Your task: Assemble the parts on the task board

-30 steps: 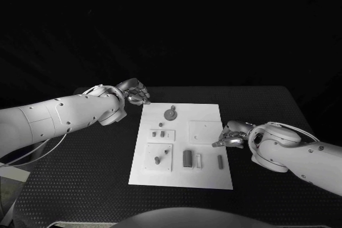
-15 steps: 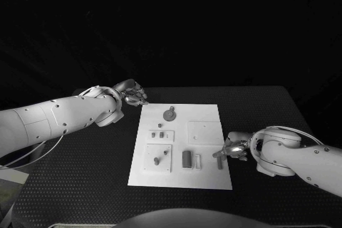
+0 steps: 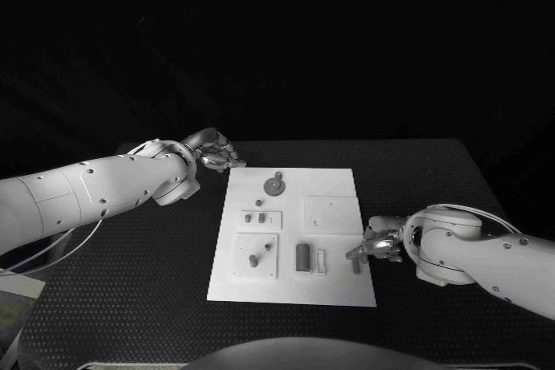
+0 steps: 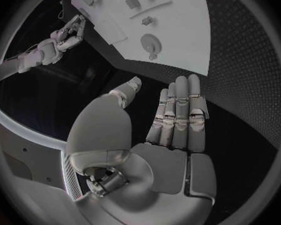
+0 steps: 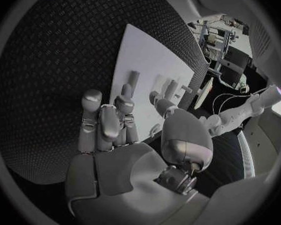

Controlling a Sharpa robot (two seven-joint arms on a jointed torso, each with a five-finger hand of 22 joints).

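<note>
Head camera looks down; both wrist cameras share the task board.

Dim scene, black surroundings; wrist views fisheye-bent at edges.

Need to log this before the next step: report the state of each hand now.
Left hand: open, fingers extended, holding nothing, beside the white task board.
Right hand: open, holding nothing, fingers over the board's near right corner by a small grey bar-shaped part.

One white task board lies on the surface. On it sit about seven small grey parts: one round piece at 12 o'clock, a tiny one below it, a pair mid-left, and three toward 6 o'clock. Two hands flank it.
</note>
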